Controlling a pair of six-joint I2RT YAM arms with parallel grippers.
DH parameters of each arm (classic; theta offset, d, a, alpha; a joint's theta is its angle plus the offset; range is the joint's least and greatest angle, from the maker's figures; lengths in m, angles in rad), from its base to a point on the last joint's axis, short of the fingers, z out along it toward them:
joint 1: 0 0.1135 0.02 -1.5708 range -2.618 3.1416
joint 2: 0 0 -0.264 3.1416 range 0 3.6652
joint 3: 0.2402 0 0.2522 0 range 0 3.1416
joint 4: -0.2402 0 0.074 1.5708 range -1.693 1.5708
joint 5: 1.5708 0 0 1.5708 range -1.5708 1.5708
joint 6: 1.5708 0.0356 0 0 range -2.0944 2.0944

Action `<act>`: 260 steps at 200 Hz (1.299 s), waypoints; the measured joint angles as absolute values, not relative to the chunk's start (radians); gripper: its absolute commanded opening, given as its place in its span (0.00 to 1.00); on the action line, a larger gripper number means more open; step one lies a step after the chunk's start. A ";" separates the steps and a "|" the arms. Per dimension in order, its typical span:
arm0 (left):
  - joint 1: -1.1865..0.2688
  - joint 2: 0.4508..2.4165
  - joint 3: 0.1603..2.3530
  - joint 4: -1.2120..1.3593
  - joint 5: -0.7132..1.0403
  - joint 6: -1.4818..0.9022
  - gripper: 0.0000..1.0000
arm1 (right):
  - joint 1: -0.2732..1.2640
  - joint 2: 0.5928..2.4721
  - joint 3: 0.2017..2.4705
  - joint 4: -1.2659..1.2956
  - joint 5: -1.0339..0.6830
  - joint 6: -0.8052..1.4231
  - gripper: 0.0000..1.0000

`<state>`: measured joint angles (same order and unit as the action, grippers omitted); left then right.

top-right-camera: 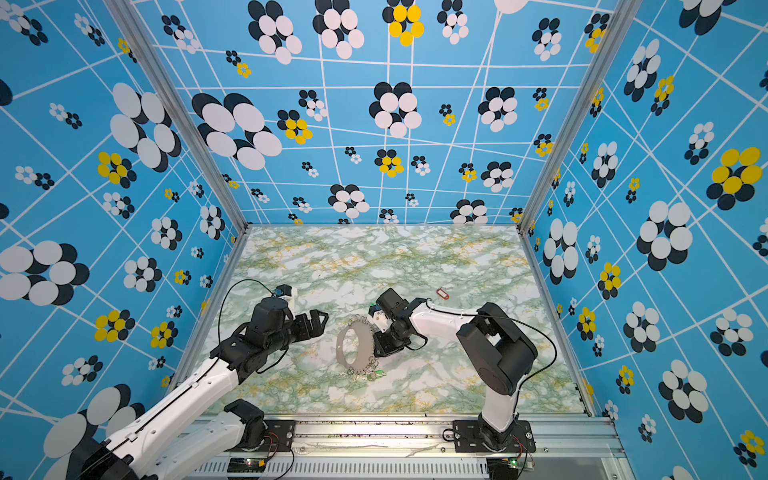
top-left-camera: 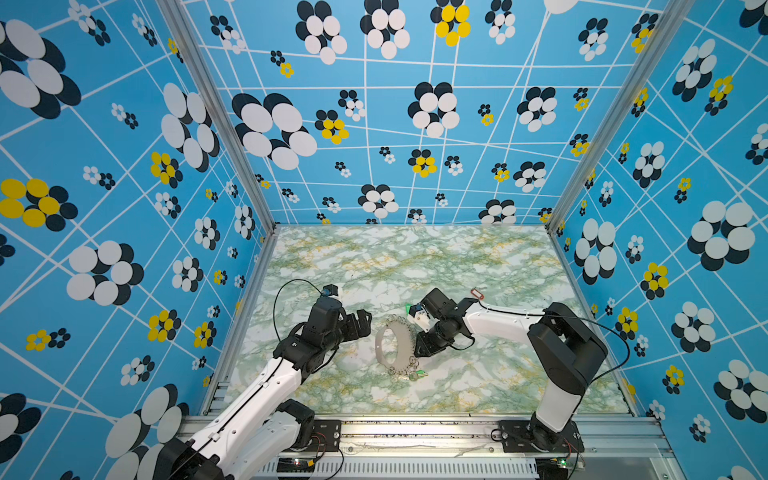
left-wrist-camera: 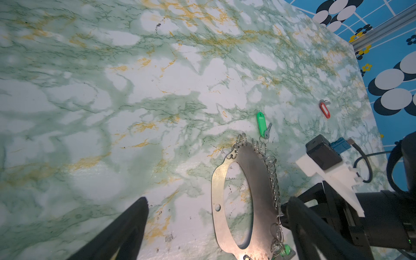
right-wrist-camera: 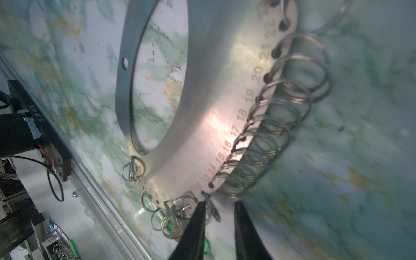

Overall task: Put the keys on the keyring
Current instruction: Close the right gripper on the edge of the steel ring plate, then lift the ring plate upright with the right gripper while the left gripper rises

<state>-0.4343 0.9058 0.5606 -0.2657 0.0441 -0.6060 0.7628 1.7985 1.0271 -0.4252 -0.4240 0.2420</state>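
The keyring, a grey crescent plate edged with wire rings, lies flat mid-table. One green-tagged key sits among the rings at its near end. A second green-tagged key lies against the far-end rings. The red-tagged key lies alone, far right. My right gripper is at the plate's outer edge, jaws slightly apart, one ring beside a fingertip. My left gripper hovers wide open left of the plate.
The marble-patterned table is walled by blue flowered panels on three sides. An aluminium rail carrying both arm bases runs along the front edge. The right arm's wrist camera hangs over the plate's far right.
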 measured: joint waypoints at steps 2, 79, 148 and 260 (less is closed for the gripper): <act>-0.434 0.906 0.561 -0.266 0.044 -0.606 0.98 | 0.763 1.799 1.027 -0.424 -0.426 0.241 0.25; -0.434 0.906 0.566 -0.266 0.037 -0.606 0.98 | 0.763 1.796 1.023 -0.406 -0.453 0.231 0.00; -0.440 0.891 0.586 -0.285 0.037 -0.602 0.98 | 0.763 1.641 0.956 -0.394 -0.435 0.220 0.00; -0.620 0.798 0.781 -0.290 0.140 -0.377 0.91 | 0.762 1.036 0.858 -0.306 -0.321 0.004 0.00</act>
<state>-0.6197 0.7979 0.7807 -0.2905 0.1402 -0.3767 0.7624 1.0355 0.8577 -0.3061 -0.3210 0.0036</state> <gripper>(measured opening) 0.921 0.046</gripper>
